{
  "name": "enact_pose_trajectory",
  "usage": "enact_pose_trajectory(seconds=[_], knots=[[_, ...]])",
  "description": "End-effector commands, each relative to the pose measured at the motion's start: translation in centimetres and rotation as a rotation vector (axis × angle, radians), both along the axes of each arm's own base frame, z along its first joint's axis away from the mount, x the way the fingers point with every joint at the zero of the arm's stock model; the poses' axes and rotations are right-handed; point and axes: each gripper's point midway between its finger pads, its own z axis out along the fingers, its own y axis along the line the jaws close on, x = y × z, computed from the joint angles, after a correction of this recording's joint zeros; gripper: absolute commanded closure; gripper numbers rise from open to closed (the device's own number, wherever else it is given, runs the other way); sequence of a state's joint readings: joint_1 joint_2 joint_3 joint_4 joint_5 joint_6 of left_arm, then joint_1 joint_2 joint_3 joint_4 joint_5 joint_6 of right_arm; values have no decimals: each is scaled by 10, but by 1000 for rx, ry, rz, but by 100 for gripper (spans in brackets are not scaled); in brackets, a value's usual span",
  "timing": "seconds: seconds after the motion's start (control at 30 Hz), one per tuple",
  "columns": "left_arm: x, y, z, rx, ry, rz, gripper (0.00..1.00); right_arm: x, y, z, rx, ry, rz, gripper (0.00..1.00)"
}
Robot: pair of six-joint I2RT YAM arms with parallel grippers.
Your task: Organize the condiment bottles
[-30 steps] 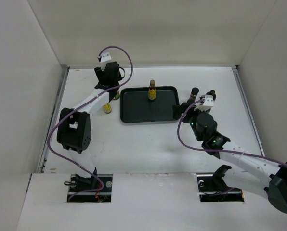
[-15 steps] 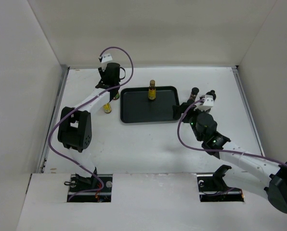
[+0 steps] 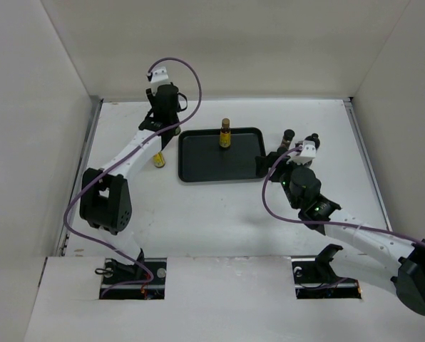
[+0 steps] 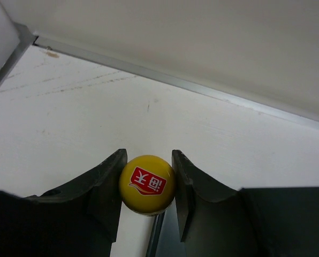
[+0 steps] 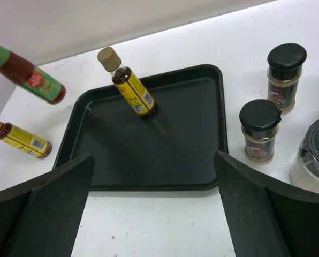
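My left gripper (image 4: 147, 179) is shut on the yellow cap (image 4: 146, 183) of the green-and-red bottle (image 5: 35, 81), holding it tilted in the air above the black tray's far left corner. In the top view the gripper (image 3: 167, 114) hides the bottle. An amber yellow-labelled bottle (image 3: 225, 133) stands in the tray (image 3: 205, 167), and it also shows in the right wrist view (image 5: 128, 83). Another amber bottle (image 3: 158, 159) stands on the table left of the tray. My right gripper (image 5: 154, 171) is open and empty at the tray's near right edge (image 3: 269, 160).
Two dark-capped brown bottles (image 5: 285, 75) (image 5: 260, 129) stand on the table right of the tray (image 5: 191, 134). A pale object (image 5: 314, 155) sits at the far right of the right wrist view. White walls enclose the table on three sides.
My left wrist has risen and swung toward the back wall, taking the yellow-capped bottle up off the table. The right arm has not moved.
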State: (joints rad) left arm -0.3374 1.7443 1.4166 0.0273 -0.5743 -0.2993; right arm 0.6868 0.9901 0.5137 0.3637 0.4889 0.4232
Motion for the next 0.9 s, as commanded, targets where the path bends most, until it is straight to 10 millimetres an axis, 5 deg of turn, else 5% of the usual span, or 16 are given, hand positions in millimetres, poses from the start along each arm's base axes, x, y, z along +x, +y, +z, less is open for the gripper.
enact_pose_trajectory(seconds=[0.0,0.37,0.87], knots=[[-13,-15,133,-100,-338,-28,81,4,6,22,39,-42,11,0],[-2,-82,98,-94,-281,-145,81,3,7,20,41,-38,22,0],[4,-105,20,-58,-189,-170,74,1,7,23,44,-45,23,0]])
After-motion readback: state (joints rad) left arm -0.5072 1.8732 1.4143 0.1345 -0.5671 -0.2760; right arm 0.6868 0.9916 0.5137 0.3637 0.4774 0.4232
